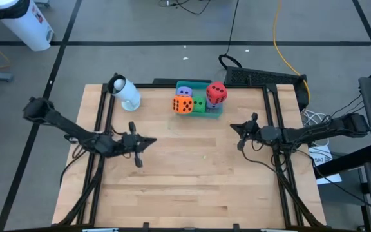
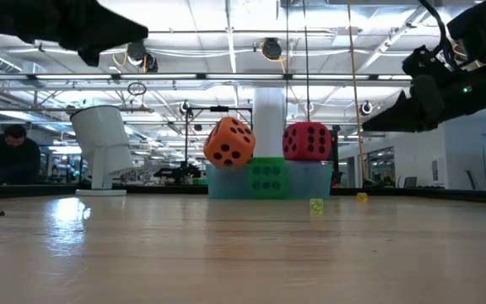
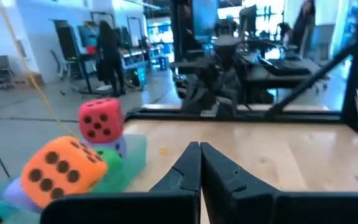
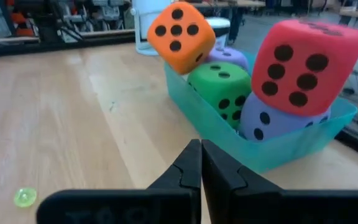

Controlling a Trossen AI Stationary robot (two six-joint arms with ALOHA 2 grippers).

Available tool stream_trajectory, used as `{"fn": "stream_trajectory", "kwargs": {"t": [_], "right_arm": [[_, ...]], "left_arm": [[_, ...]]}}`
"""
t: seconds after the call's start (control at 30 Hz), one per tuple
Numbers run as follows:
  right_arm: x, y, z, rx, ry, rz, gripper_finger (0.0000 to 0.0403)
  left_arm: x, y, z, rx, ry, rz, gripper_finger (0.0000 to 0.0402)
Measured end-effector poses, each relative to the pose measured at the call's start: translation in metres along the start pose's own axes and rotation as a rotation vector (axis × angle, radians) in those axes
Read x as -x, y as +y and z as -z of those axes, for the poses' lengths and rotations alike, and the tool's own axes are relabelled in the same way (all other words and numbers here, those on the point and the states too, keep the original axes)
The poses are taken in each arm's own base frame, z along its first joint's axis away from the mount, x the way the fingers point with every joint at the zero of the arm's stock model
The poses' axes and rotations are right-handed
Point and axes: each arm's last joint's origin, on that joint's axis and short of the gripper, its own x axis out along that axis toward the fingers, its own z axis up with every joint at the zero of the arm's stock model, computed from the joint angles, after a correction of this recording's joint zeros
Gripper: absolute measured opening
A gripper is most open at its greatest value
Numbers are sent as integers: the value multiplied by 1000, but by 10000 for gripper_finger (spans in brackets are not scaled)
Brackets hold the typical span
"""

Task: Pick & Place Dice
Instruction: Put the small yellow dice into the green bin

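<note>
Table (image 1: 192, 180) front and middle open wood, wide free lane between left gripper (image 1: 152, 142) and right gripper (image 1: 234, 127), both pinched closed and hanging above the surface. Far edge blocked mid-way by teal tray (image 4: 278, 146) stacked with dice (image 1: 198, 98), red die (image 1: 216, 93) and orange die (image 1: 183, 104) sitting highest. White cylinder (image 1: 126, 93) lies at far left near the tray; tiny yellow-green bit (image 2: 315, 205) on wood in front of tray.

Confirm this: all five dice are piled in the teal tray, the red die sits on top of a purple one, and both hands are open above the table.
One thing is wrong: both hands are shut, not open. The left wrist view shows the left hand with fingers pressed together, and the right wrist view shows the same for the right hand. The rest holds: the red die rests on a purple die in the teal tray.
</note>
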Motion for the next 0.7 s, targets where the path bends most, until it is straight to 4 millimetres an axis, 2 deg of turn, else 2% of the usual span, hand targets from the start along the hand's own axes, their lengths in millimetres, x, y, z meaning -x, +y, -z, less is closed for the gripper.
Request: {"fn": "stream_trajectory", "kwargs": {"t": [0.1, 0.23, 0.4, 0.7], "right_arm": [[0, 0, 1, 29, 7, -25, 1], [0, 4, 2, 59, 17, -139, 1], [1, 8, 1, 88, 10, -279, 0], [1, 8, -2, 56, -17, -287, 0]], "left_arm": [[3, 10, 5, 9, 12, 11, 3], [3, 19, -1, 42, -18, 123, 3], [-1, 26, 6, 56, 49, 196, 2], [-4, 29, 13, 142, 115, 175, 17]]}}
